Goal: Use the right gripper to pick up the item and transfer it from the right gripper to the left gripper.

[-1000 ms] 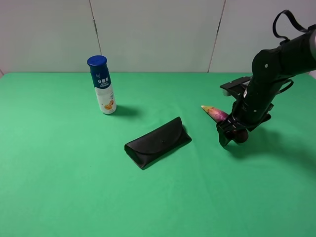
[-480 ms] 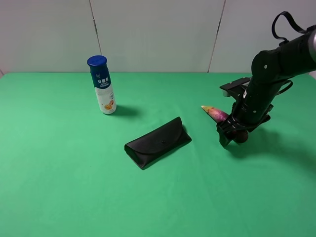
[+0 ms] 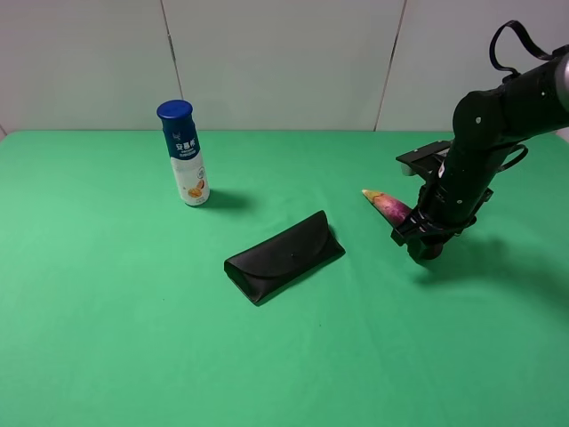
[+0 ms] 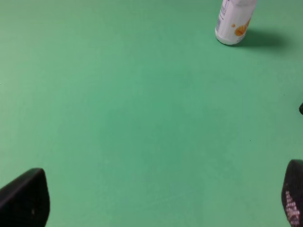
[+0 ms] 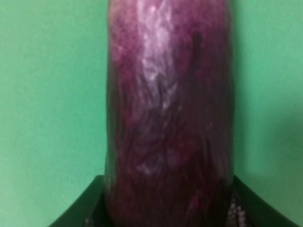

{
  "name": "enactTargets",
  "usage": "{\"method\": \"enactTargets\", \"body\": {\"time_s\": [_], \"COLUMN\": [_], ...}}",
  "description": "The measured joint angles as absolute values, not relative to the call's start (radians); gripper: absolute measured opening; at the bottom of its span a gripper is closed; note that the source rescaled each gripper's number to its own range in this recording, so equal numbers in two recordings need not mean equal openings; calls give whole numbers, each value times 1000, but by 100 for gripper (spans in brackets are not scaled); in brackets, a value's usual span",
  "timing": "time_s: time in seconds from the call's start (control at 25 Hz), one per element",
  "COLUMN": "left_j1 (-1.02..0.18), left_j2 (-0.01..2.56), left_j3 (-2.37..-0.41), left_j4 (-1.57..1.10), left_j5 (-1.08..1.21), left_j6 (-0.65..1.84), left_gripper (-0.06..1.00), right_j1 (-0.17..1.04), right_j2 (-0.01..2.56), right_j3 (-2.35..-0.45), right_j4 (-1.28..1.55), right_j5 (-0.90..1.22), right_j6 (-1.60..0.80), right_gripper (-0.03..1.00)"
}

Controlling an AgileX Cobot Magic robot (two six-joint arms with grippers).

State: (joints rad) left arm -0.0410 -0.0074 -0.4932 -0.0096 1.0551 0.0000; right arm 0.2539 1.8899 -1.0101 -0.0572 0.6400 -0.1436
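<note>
THE GRIP IS ON. From my remote station I watch the right gripper (image 3: 425,240) clamp its jaws on the thick end of the eggplant (image 3: 388,205), to the right of the black glasses case (image 3: 284,256) and a little farther back on the green cloth (image 3: 133,356). A second ago those jaws stood wide on either side of the fruit. Now they have come together on it, and the right wrist view is filled by glossy purple skin with a black jaw pressed against each flank.

The eggplant itself has not shifted. Its pale pointed tip aims toward the back of the table from the same spot beside the case as before, and I judge it is resting on the cloth rather than lifted.

The blue-capped bottle (image 3: 183,153), standing upright well to the left of the case and behind it, is untouched, as is the case.

The left gripper (image 4: 158,196) is out of the overhead shot. Its own camera shows both fingertips far apart over bare cloth, as they were a second ago, with the bottle ahead of it.

As I read it, the pick-up now has its hold, and the lift comes next. After that I must carry the eggplant over past the case to the waiting open jaws. With glossy skin and a grip near one end, a slip or a droop is my worry.
</note>
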Motion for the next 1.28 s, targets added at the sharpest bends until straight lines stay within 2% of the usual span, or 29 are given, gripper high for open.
{"method": "enactTargets", "body": {"time_s": [0.64, 1.28], "left_j1": [-41, -41], "left_j2": [-7, -7], "left_j3": [-493, -493], "left_j4": [-10, -10], "left_j5": [1055, 1055], "left_j6": [0, 0], "left_gripper": [98, 98], "right_j1": [256, 256], "right_j2": [1867, 1576], "right_j3": [-1011, -1011], "right_j4": [-59, -53], "right_j5": [690, 833], "right_j6": [-140, -122], "right_gripper": [0, 0]}}
